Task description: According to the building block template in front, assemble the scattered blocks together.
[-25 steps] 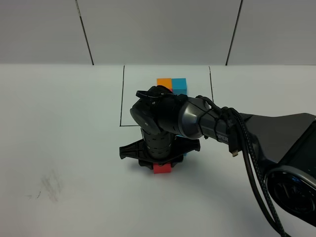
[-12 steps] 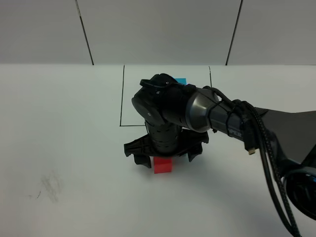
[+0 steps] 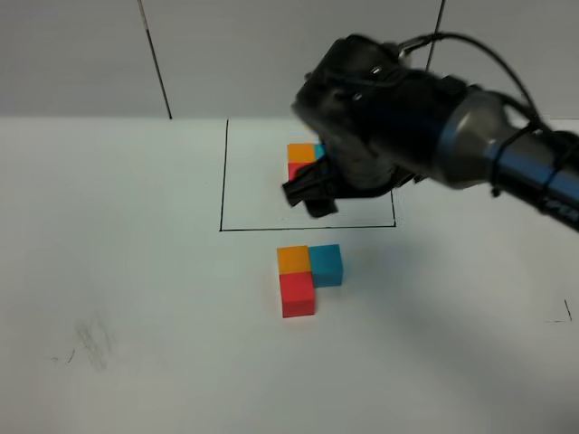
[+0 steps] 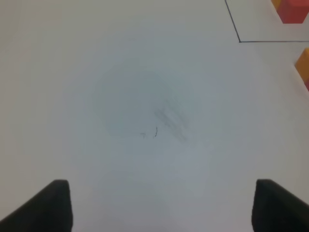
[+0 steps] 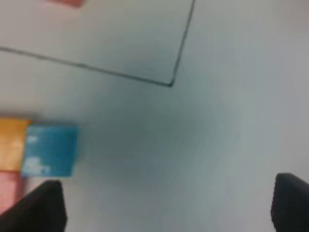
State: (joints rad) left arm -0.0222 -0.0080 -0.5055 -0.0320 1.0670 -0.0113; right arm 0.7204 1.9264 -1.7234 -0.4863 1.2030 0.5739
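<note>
Half of template [image 3: 300,154] hidden behind right hand [image 3: 312,194]; both hands spread, empty.

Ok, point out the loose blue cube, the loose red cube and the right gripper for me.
blue cube [image 3: 327,263], exterior high view, on its top face.
red cube [image 3: 297,293], exterior high view, on its top face.
right gripper [image 3: 312,197], exterior high view, between its dark fingertips above the frame.

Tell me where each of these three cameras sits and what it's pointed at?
Exterior high: mounted above, looking down at the white table, the assembled blocks and the right arm.
Left wrist: on the left arm, facing bare table; its fingertips show.
Right wrist: on the right arm, facing down; its fingertips show.
Shared: the blue block appears in the high and right wrist views.
</note>
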